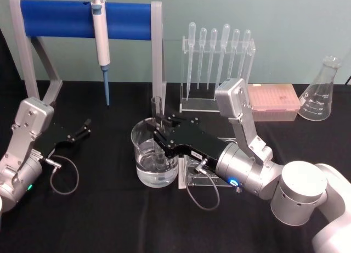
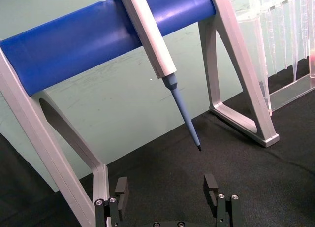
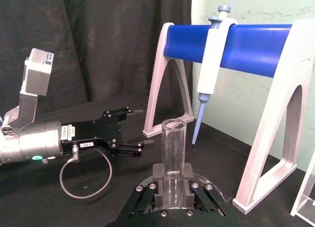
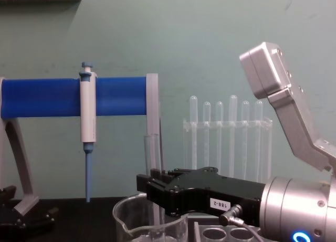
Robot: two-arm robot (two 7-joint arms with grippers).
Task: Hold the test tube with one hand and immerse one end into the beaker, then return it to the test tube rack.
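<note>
Black cloth covers your table (image 1: 109, 220), with a pale green wall behind. Your right gripper (image 1: 160, 127) reaches in from the right over the beaker (image 1: 154, 154), its fingers (image 3: 189, 187) pinched on the test tube (image 1: 157, 133), which stands upright with its open rim up and its lower end down inside the beaker, in the clear liquid there. From the right wrist view you see the tube (image 3: 173, 160) clamped between the black pads, rim well above them. From the chest view, the tube (image 4: 151, 168) rises just behind the gripper (image 4: 149, 192), above the beaker's rim (image 4: 126, 218). Your left gripper (image 1: 85, 127) rests low over the cloth at the left, well apart from the beaker, fingers (image 2: 121, 187) spread with nothing between them. Behind stands a blue-barred stand (image 1: 82, 17) with a white-and-blue pipettor (image 1: 101, 44) hanging from it, a clear rack of plastic pipettes (image 1: 216, 61) beside that, a pink tip box (image 1: 274, 99), and a conical flask (image 1: 321, 91) at far right.
</note>
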